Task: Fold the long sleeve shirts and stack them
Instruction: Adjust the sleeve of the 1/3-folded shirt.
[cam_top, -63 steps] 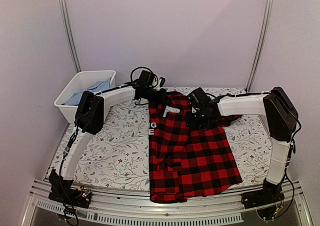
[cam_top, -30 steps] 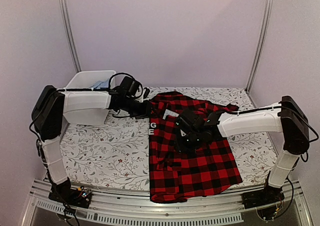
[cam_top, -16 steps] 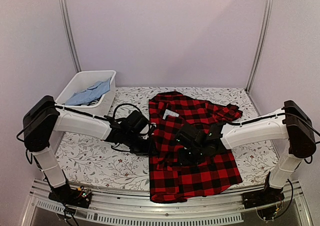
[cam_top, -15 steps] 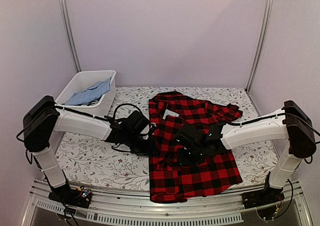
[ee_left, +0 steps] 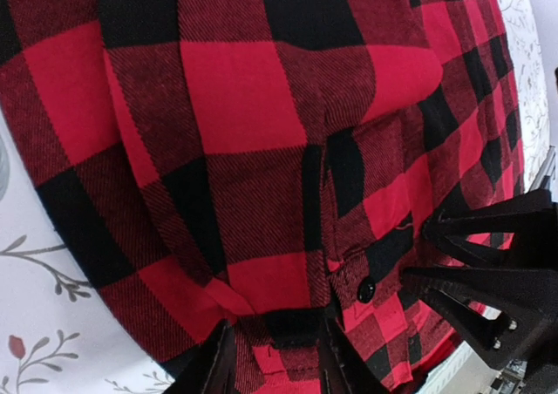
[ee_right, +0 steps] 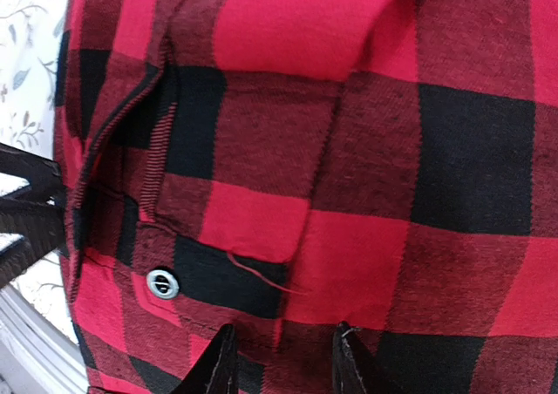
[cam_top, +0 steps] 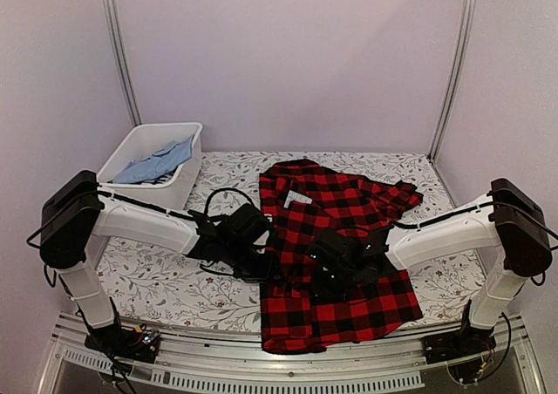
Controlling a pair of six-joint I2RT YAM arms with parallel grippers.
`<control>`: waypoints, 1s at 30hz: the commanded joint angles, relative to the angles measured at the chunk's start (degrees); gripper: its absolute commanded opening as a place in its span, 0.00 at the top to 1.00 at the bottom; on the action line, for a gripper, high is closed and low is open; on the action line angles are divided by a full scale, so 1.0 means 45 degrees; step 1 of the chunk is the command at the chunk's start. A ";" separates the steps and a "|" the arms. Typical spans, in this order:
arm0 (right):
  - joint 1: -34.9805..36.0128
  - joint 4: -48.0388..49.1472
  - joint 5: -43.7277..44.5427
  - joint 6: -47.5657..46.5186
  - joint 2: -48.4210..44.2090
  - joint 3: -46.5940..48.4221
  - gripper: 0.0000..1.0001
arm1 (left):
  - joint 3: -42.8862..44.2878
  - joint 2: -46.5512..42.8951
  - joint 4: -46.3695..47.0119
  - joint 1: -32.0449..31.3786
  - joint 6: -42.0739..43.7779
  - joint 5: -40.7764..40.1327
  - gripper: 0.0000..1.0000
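While the top view shows the buffalo-check shirt (cam_top: 349, 207) spread mid-frame, the left gripper (cam_top: 265, 266) and right gripper (cam_top: 324, 279) sit low on it. Left wrist: fingers part open over a bunched edge fold. Right wrist: fingers straddle flat cloth, grip unclear.
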 commanded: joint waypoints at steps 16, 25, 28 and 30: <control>0.0241 0.0838 -0.0375 0.0251 0.0348 0.0306 0.76 | 0.0341 0.0666 -0.0908 -0.0615 -0.0357 -0.0048 0.67; 0.0309 0.0499 -0.0311 0.0173 0.0200 0.0557 0.93 | 0.0659 0.0590 -0.1139 -0.0815 -0.0247 0.0241 0.87; 0.0355 0.0313 -0.0270 0.0181 0.0076 0.0638 0.97 | 0.0849 0.0560 -0.1365 -0.0853 -0.0149 0.0315 0.96; 0.0391 0.0124 -0.0301 0.0192 -0.0003 0.0693 0.98 | 0.0999 0.0501 -0.1705 -0.0868 -0.0064 0.0327 1.00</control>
